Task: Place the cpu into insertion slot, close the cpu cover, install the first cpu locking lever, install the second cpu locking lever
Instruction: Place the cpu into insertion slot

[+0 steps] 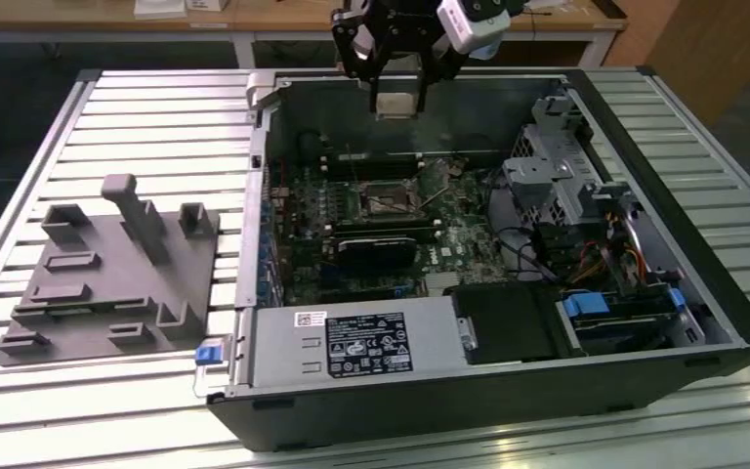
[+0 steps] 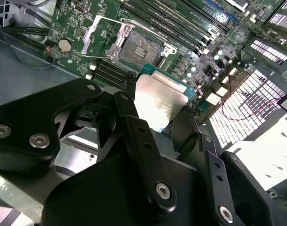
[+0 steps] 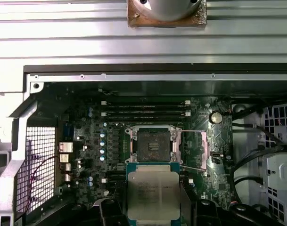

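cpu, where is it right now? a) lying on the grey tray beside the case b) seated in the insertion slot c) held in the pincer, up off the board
C: in the first wrist view the cpu sits gripped in the pincer, short of the board, while the insertion slot beyond it lies bare.

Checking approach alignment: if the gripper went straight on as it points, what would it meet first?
Likely the insertion slot or the circuit board just beside it, with the held cpu touching first; depth is unclear.
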`<state>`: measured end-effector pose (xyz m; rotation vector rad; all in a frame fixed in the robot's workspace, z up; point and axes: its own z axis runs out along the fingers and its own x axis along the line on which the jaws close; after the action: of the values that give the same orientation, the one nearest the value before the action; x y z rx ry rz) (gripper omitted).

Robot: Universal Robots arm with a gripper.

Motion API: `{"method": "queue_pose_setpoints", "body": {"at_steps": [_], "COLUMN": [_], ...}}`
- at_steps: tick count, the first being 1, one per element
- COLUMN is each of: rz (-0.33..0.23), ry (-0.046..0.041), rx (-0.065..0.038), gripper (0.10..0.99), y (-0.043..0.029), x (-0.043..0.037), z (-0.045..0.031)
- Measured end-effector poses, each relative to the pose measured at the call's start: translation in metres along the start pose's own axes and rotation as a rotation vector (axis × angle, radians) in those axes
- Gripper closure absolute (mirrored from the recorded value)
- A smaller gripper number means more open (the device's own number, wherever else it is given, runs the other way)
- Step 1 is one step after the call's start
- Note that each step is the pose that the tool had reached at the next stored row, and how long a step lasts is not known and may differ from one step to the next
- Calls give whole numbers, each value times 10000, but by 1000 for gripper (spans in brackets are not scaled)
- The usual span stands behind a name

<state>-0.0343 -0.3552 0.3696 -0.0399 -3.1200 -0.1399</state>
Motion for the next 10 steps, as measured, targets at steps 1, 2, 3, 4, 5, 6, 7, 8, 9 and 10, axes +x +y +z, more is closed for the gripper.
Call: {"method": "queue_pose_setpoints", "body": {"at_steps": [1,2,3,4,5,6,7,8,9,10], "rz": [0,0,-1,0,0,0,0,0,0,0], "ry": [-1,-2,-2,-2,-3,-3,-2,-2,-3,-3], "rx": [-1,0,-1,-1,0,0,0,0,-1,0], "gripper": [549,549,549,549,549,549,549,549,549,549], "y": [-1,-1,-2,-3,-4,-5,-5,-6,-7,-8], "x": [1,0,0,0,0,0,0,0,0,-1], "z": [7,14,22,32,40,50,59,69,78,87]}}
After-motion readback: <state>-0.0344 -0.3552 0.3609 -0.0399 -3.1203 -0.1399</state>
